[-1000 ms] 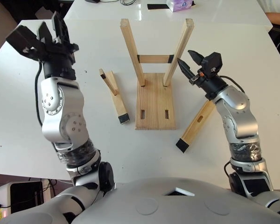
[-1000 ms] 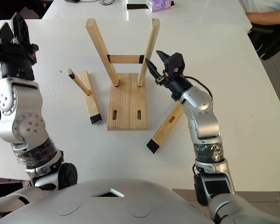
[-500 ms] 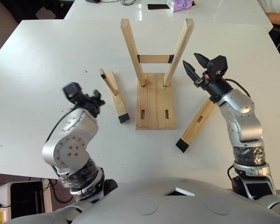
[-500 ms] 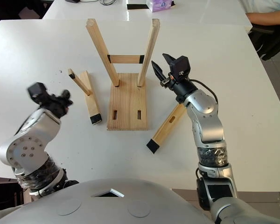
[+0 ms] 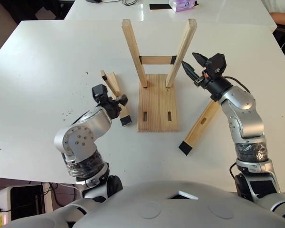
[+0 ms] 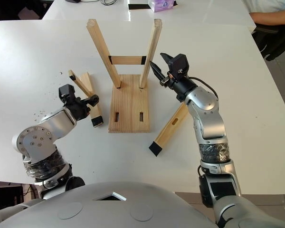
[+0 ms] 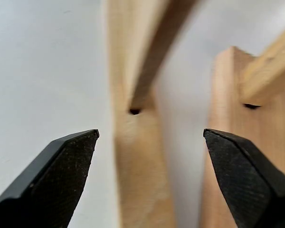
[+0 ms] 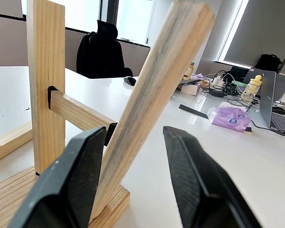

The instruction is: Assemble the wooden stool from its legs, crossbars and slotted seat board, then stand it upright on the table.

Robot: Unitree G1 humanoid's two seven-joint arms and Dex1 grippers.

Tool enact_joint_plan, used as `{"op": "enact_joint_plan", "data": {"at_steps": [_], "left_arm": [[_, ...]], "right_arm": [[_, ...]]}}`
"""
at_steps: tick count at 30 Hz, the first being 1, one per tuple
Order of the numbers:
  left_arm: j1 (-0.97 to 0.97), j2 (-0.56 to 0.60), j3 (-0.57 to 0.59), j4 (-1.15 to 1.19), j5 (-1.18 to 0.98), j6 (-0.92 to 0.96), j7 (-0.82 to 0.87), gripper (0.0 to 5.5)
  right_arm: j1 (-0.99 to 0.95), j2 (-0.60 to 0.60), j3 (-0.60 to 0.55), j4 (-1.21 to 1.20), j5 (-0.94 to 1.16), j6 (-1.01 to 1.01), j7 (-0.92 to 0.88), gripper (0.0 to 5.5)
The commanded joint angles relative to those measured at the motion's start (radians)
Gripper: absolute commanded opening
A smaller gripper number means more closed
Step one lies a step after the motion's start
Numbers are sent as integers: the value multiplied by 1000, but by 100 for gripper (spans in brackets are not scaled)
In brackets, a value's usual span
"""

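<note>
The slotted seat board (image 5: 156,111) lies flat mid-table. Two legs (image 5: 134,52) (image 5: 181,50) stand up from its far end, joined by a crossbar (image 5: 156,60). My right gripper (image 5: 193,67) is open beside the right standing leg, which runs just past its fingers (image 8: 80,180) in the right wrist view. A loose leg with a crossbar stuck in it (image 5: 115,90) lies left of the board. My left gripper (image 5: 118,100) hovers open over this piece, with the wood (image 7: 137,156) between its fingertips (image 7: 71,161). Another loose leg (image 5: 201,124) lies right of the board.
A second white table stands behind, carrying a tissue pack (image 5: 183,4) and a black strip (image 5: 160,6). Small dark specks (image 5: 66,113) dot the table to the left. Open tabletop lies along the left side and the front edge.
My left arm swung down from high at the far left to the loose leg-and-crossbar piece. My right gripper drew back a little, then returned beside the right standing leg.
</note>
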Motion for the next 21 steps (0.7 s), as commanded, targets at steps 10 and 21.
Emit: {"op": "enact_joint_plan", "data": {"at_steps": [10,21], "left_arm": [[-87,-86,-70,168,268,127,6,410],[-55,-108,-58,76,432,150,-7,410]], "right_arm": [[-29,51,20,58,-21,-43,-25,221],[7,70,24,36,-20,-37,-51,221]]}}
